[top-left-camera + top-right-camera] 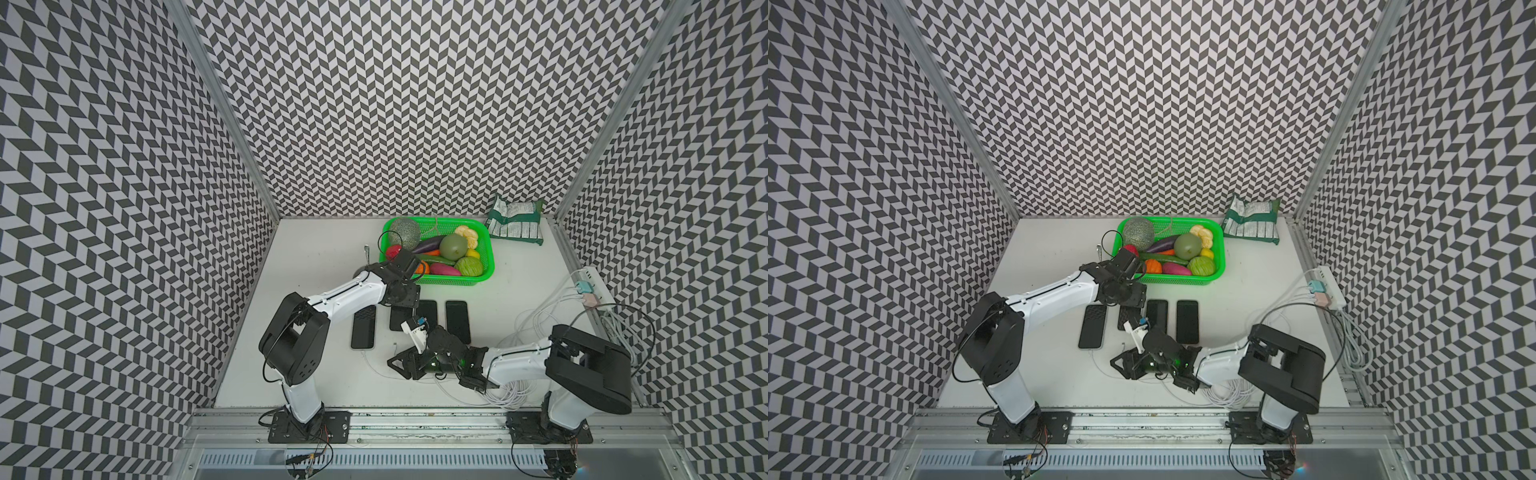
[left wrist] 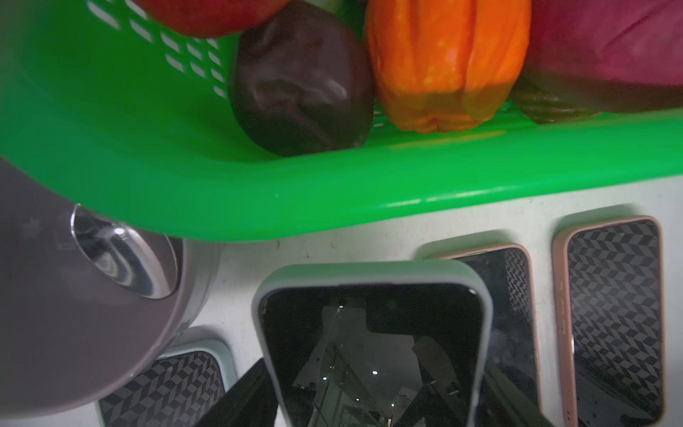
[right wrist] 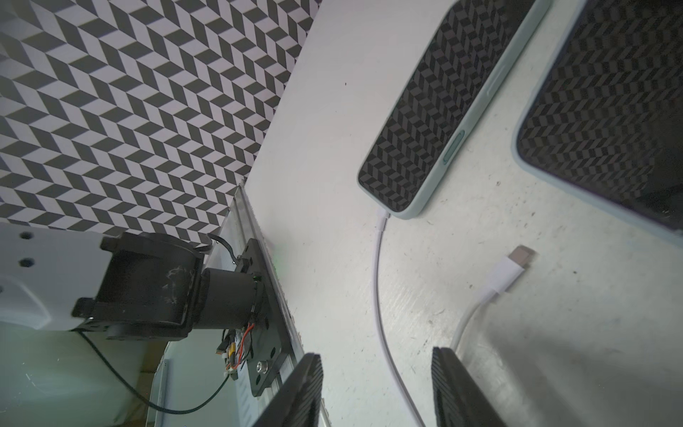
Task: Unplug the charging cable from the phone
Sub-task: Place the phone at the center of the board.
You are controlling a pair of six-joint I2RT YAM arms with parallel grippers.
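so, nearest the front the right gripper (image 3: pixel 373 392) sits with its jaws apart, gripping nothing. the white charging cable (image 3: pixel 517 264) lies unplugged on the table (image 3: pixel 332 111) just past it. left of that, another cable (image 3: pixel 377 277) is plugged into the leftmost phone (image 3: pixel 443 111). further back the left gripper (image 2: pixel 373 373) is clamped on the second phone (image 2: pixel 369 332), with a green basket (image 1: pixel 453 281) beyond.

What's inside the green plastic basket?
Produce: grey-green netted melon, purple eggplant, round green fruit, ribbed orange pumpkin. The left arm covers the green basket's near corner in both top views.
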